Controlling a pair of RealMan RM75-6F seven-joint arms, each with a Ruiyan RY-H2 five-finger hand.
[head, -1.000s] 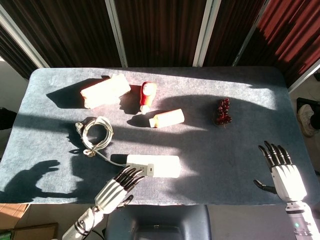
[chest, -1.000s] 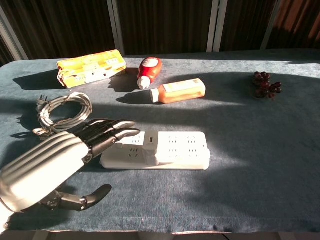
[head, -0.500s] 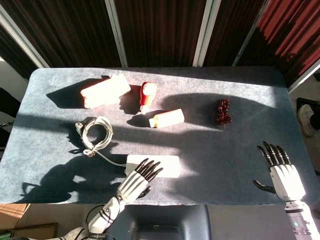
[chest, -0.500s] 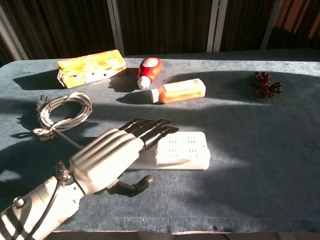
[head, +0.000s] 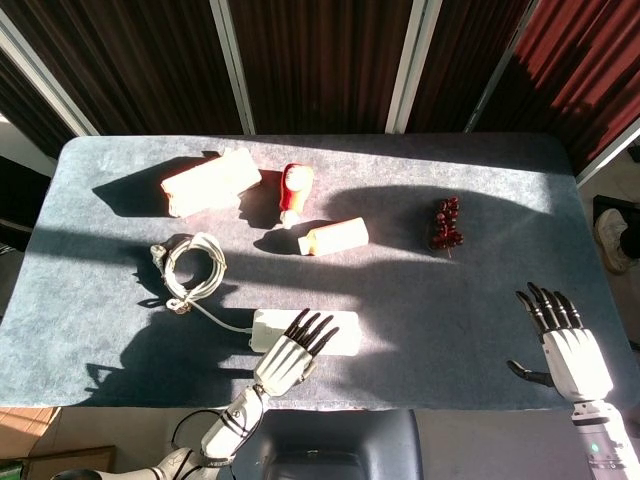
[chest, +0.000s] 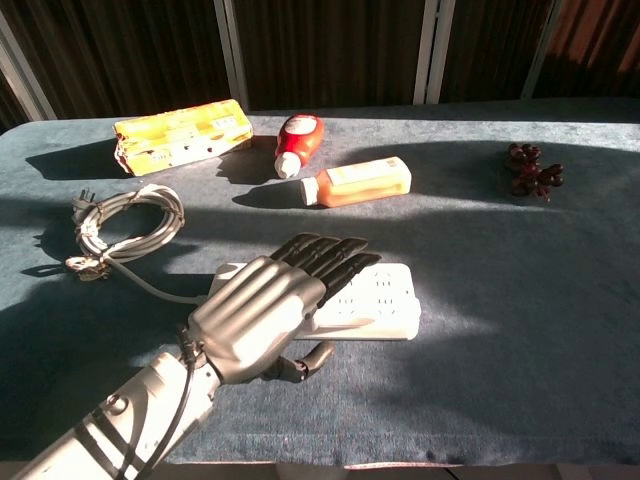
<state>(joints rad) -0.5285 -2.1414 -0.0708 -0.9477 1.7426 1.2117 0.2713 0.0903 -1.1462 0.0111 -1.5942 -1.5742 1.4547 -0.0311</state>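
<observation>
White power strip (chest: 380, 300) lies flat near the table's front edge; its coiled cord (chest: 125, 225) sits left.

two bottles (head: 296, 192) (head: 334, 237), one power strip (head: 340, 322)

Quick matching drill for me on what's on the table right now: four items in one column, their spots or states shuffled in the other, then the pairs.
1. white power strip
2. coiled white cable
3. dark red grape bunch
4. yellow carton

A. far left corner of the blue table
B. far right side, alone
C. under the left hand
D. left of the power strip, with its plug beside it

Pairs: 1-C, 2-D, 3-B, 4-A
</observation>
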